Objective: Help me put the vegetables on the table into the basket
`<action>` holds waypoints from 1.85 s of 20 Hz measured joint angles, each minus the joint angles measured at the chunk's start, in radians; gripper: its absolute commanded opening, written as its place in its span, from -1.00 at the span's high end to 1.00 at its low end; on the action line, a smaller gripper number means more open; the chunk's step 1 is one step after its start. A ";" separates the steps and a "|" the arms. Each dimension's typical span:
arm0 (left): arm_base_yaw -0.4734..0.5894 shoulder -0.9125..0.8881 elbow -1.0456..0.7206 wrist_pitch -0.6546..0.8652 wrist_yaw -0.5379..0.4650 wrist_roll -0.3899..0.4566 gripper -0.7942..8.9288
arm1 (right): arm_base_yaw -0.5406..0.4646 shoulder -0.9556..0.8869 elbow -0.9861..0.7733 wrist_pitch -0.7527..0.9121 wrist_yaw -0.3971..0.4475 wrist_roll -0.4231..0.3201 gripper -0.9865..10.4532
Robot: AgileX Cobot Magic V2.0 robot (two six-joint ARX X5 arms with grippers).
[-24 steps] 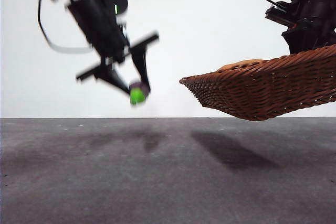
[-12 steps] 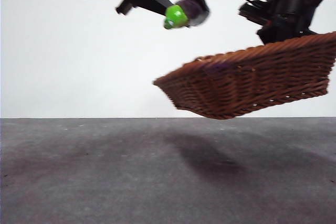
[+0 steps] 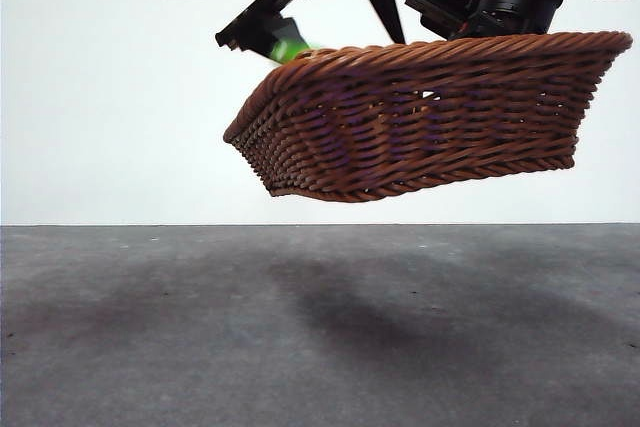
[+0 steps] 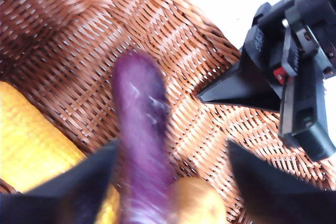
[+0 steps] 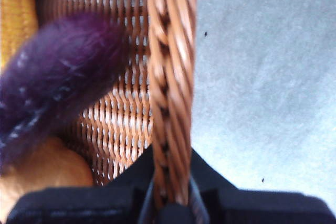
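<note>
I see the eggplant point(image 4: 140, 129), blurred, over the inside of the basket point(image 3: 420, 117), lying between the spread jaws of my left tool point(image 4: 168, 182); whether they touch it I cannot tell. A yellow-orange vegetable point(image 4: 31, 145) and the tan potato point(image 4: 197, 200) lie inside. My right tool point(image 5: 170, 203) pinches the basket's braided rim, holding the basket clear above the grey worktop point(image 3: 320, 327).

Low front camera looks level across the table point(image 3: 320, 347); both wrist cameras closely share the basket point(image 3: 420, 117) interior.
</note>
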 measured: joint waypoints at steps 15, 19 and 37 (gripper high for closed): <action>-0.059 -0.553 -0.002 -0.420 -0.176 0.232 0.85 | -0.177 0.001 0.000 0.131 0.092 0.017 0.85; -0.130 -0.746 -0.002 -0.491 -0.175 0.200 0.85 | -0.270 0.057 0.000 0.128 0.023 -0.032 0.85; -0.151 -0.994 -0.005 -0.492 -0.119 0.130 0.85 | -0.374 0.310 0.002 0.305 -0.063 -0.129 0.18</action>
